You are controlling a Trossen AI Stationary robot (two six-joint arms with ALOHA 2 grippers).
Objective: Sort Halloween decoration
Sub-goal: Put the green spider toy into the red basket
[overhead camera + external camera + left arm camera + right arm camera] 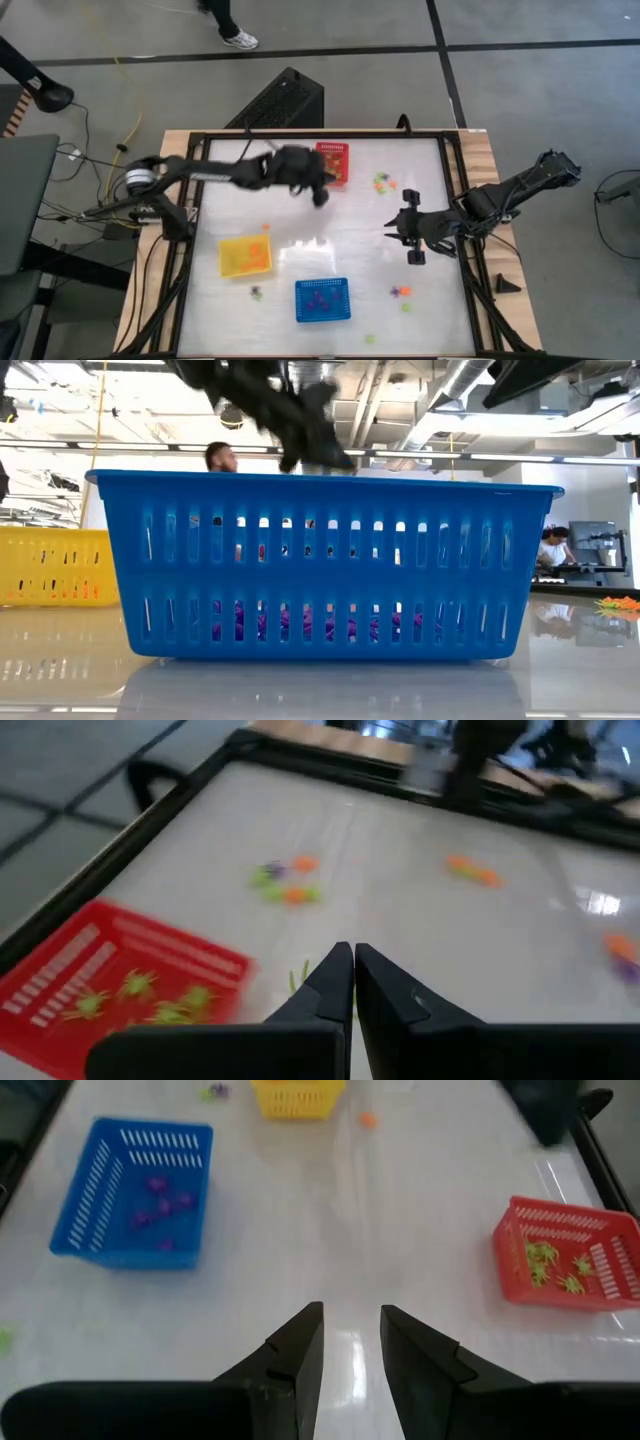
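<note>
while shut, the left tool (353, 958) holds a green trinket.

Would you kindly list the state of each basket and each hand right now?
Red basket: upright, holds green trinkets.
Blue basket: upright, holds purple trinkets.
Yellow basket: upright, holds orange trinkets.
Left hand: shut, holding a green trinket, beside the red basket.
Right hand: open, empty, above bare table.

The left arm stretches toward 3 o'clock, its tool (318, 193) pinched tight, fingers (345, 982) touching. The right arm reaches toward 9 o'clock, its tool (408, 228) parted, holding nothing.
</note>
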